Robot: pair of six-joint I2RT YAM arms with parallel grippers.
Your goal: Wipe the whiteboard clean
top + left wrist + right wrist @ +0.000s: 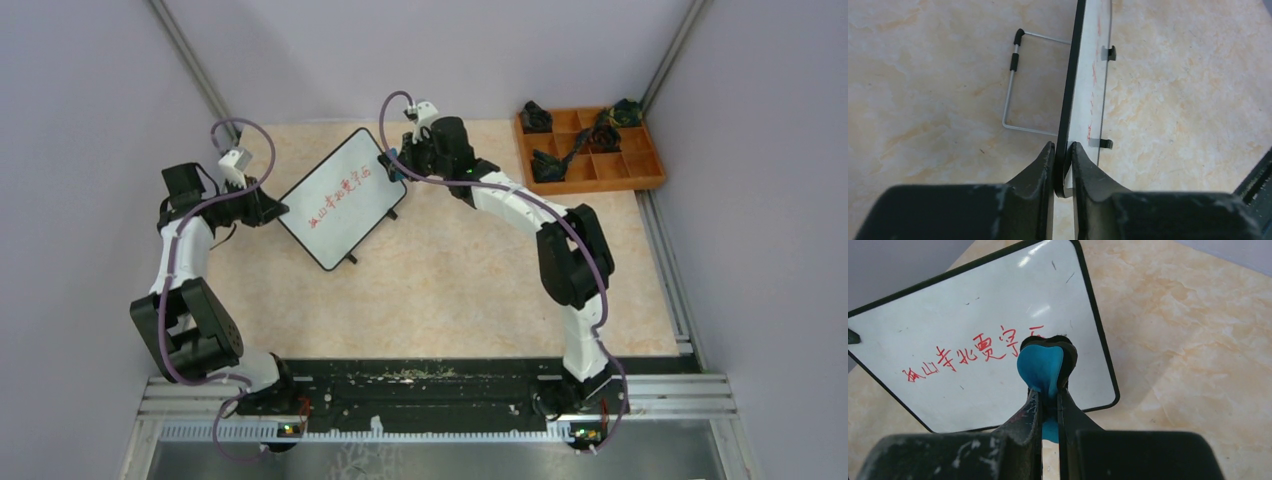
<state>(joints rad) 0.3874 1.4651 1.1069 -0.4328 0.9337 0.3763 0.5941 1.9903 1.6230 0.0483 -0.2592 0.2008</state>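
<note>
The whiteboard (340, 197) stands tilted on the table, white with a thin black frame and a line of red writing (973, 354). My left gripper (272, 208) is shut on its left edge; the left wrist view shows the board's edge (1075, 100) pinched between my black fingers (1040, 165). My right gripper (397, 165) is shut on a blue and black eraser (1044, 367). It holds the eraser at the right end of the red writing, near the board's right edge. I cannot tell if the eraser touches the surface.
An orange compartment tray (655, 165) with dark items stands at the back right. The board's wire stand (1013, 75) and two black feet (1108, 52) show in the left wrist view. Grey walls enclose the marbled table (480, 280).
</note>
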